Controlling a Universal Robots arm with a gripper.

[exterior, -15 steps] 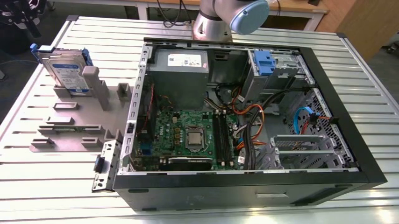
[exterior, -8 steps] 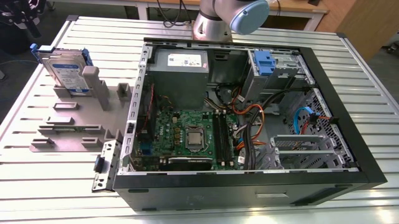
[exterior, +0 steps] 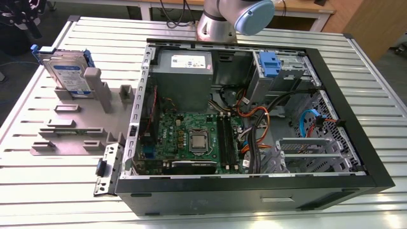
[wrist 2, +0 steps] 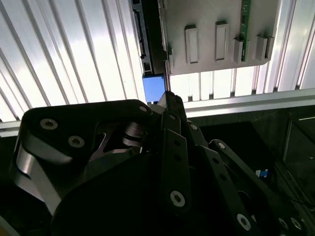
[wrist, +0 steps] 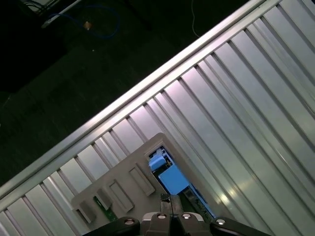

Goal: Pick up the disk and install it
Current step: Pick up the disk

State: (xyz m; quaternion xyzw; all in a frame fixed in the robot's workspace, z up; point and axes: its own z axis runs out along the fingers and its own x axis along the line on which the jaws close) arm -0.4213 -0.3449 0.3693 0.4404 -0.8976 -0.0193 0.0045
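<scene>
The disk [exterior: 66,71], a silver drive with a white-and-blue label and a blue carrier frame, stands on edge in a grey holder [exterior: 70,119] on the table, on the exterior view's left. Both wrist views look down on its top edge and blue frame [wrist: 170,178] [wrist 2: 153,87]. My gripper [wrist: 170,200] [wrist 2: 167,96] hangs above that edge, apart from it. Its fingertips are drawn together with nothing between them. The dark shape at the exterior view's upper left corner [exterior: 18,18] looks like the gripper.
An open computer case [exterior: 356,157] lies to the exterior view's right of the holder, with a motherboard, a grey power supply [exterior: 184,71] and a drive bay with a blue latch [exterior: 269,64]. The holder has several slots; one holds a green board [wrist 2: 245,19]. The ribbed metal table [exterior: 51,191] surrounds everything.
</scene>
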